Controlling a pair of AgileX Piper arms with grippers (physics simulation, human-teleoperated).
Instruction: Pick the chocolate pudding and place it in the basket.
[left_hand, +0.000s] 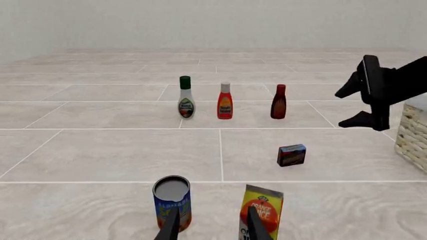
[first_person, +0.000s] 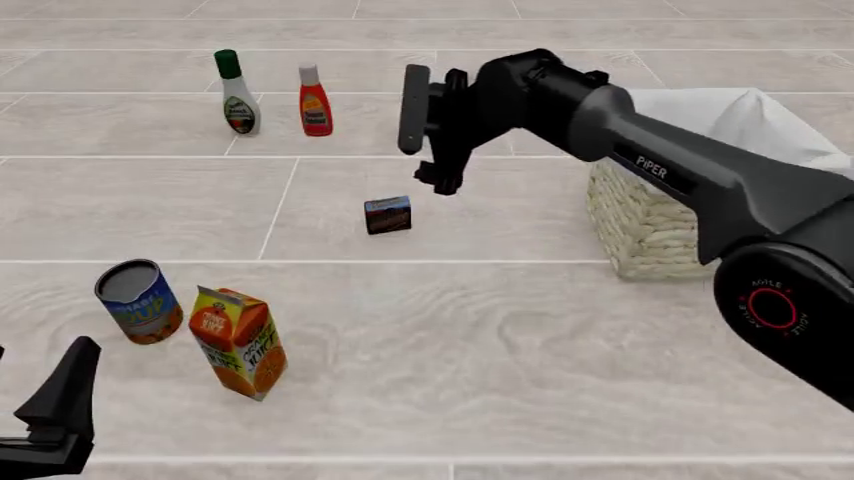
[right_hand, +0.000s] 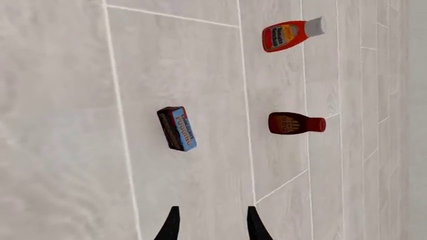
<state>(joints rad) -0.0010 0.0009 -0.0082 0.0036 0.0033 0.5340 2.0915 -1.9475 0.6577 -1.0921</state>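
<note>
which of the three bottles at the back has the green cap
The white dressing bottle, leftmost of the three in the front view. The red sauce bottle beside it has a white cap, and the dark red-brown bottle has a dark red cap.

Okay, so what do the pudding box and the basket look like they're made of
The chocolate pudding looks like a printed cardboard box: flat faces, sharp edges, matte label. The basket looks like pale woven wicker, judging by its ribbed, bumpy wall, with a soft white cloth lining draped over the rim. Being renders, that is only appearance.
</note>
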